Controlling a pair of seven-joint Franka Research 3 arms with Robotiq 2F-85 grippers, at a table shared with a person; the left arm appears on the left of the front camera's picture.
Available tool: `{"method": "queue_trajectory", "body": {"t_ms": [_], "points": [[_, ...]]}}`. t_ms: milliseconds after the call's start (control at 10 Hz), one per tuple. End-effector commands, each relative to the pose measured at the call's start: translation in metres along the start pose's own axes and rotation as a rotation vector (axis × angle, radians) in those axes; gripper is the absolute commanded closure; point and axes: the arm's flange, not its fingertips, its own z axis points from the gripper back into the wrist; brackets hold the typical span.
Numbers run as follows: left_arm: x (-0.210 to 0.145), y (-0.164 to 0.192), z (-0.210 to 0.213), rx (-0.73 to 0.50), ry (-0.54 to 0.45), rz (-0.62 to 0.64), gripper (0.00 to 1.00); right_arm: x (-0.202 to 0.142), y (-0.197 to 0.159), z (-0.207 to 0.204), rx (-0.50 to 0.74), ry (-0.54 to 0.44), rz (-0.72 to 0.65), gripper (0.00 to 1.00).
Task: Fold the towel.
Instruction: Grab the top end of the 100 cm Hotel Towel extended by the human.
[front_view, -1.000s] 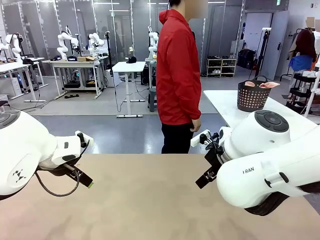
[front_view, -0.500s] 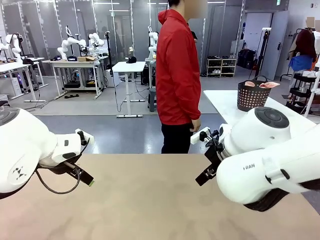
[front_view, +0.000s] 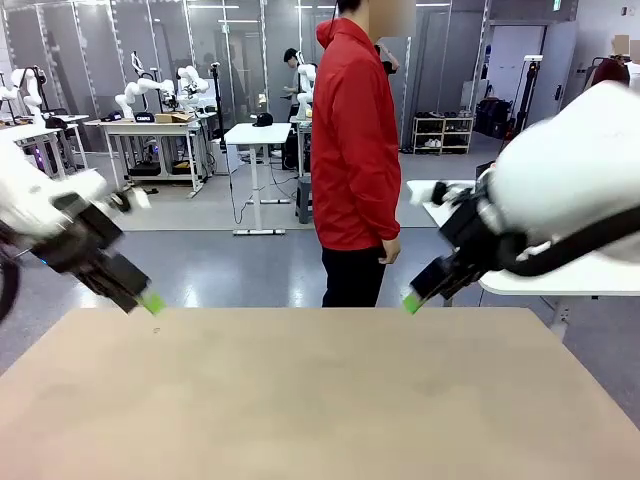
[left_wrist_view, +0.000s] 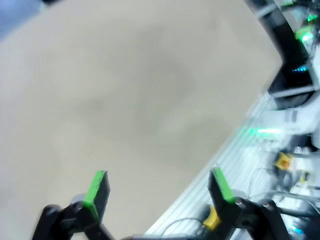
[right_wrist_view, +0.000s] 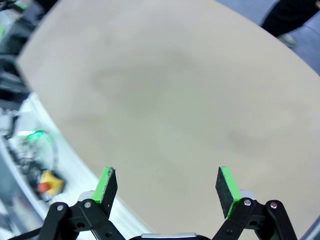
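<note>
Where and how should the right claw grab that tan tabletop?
Likely its far edge: the flat tan tabletop is broad and level, so only the rim fits the open, green-padded right claw. Come in from the far side, one finger above, one below.

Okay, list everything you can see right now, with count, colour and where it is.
table: one, tan, in front of both arms
side table: one, white, behind the right arm
person: one, red jacket, standing at the far side
left gripper: one, black with green pads, open, raised over the table's left side
right gripper: one, black with green pads, open, raised over the table's right side
</note>
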Motion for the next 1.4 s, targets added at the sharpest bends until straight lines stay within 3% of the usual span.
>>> {"method": "queue_trajectory", "body": {"t_ms": [0, 200, 400, 600, 900, 1100, 1200, 1300], "points": [[-0.015, 0.039, 0.057, -0.218, -0.006, 0.126, 0.00, -0.025, -0.051, 0.048, 0.170, -0.009, -0.108, 0.00], [-0.058, 0.085, 0.108, -0.411, -0.112, 0.202, 0.00, -0.071, -0.097, 0.091, 0.348, -0.078, -0.176, 0.00], [-0.109, 0.122, 0.144, -0.493, -0.212, 0.275, 0.00, -0.124, -0.131, 0.120, 0.378, -0.160, -0.250, 0.00], [-0.160, 0.153, 0.174, -0.619, -0.272, 0.247, 0.00, -0.179, -0.168, 0.149, 0.497, -0.312, -0.326, 0.00], [-0.194, 0.182, 0.185, -0.675, -0.378, 0.271, 0.00, -0.230, -0.195, 0.161, 0.571, -0.442, -0.385, 0.00], [-0.198, 0.189, 0.180, -0.688, -0.423, 0.320, 0.00, -0.238, -0.195, 0.161, 0.567, -0.457, -0.399, 0.00], [-0.207, 0.179, 0.179, -0.657, -0.380, 0.294, 0.00, -0.232, -0.200, 0.155, 0.556, -0.424, -0.454, 0.00], [-0.207, 0.179, 0.179, -0.657, -0.380, 0.294, 0.00, -0.247, -0.195, 0.159, 0.570, -0.455, -0.424, 0.00]]}}
